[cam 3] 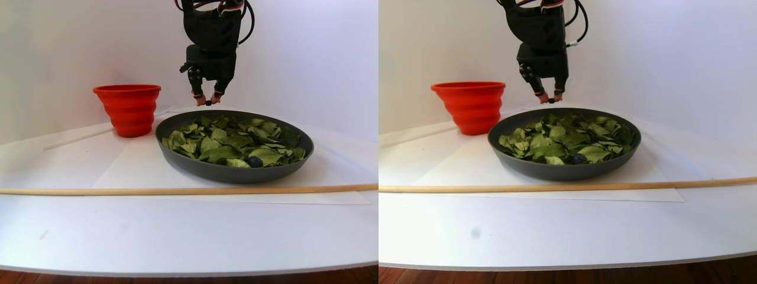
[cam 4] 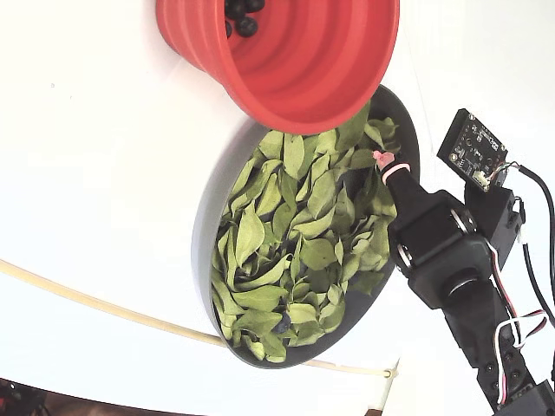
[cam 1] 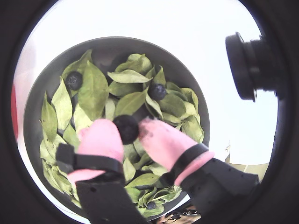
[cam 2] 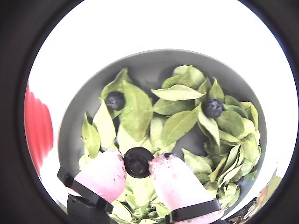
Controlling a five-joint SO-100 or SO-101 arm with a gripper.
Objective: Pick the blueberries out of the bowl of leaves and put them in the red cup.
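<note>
**Blueberry pinched above the bowl**

Blueberry [cam 2: 138,162] sat clamped between the two pink fingertips [cam 2: 103,173] of the gripper [cam 1: 126,132], raised just over the bowl [cam 2: 140,70]. Two more berries [cam 2: 115,100] lay on the heaped leaves [cam 2: 177,123] in a wrist view. One red cup [cam 3: 128,108] stood beside the bowl, with berries [cam 4: 238,16] inside.

The dark grey bowl [cam 3: 236,171] sits on the white worktop, heaped with light green leaves [cam 2: 175,126], with the red cup [cam 3: 128,109] upright just beside it toward the worktop's back edge. Three blueberries [cam 2: 115,100] lie among the leaves, a fourth is pinched above them between pink fingertips [cam 2: 103,172], and several more lie in the cup's bottom.
</note>
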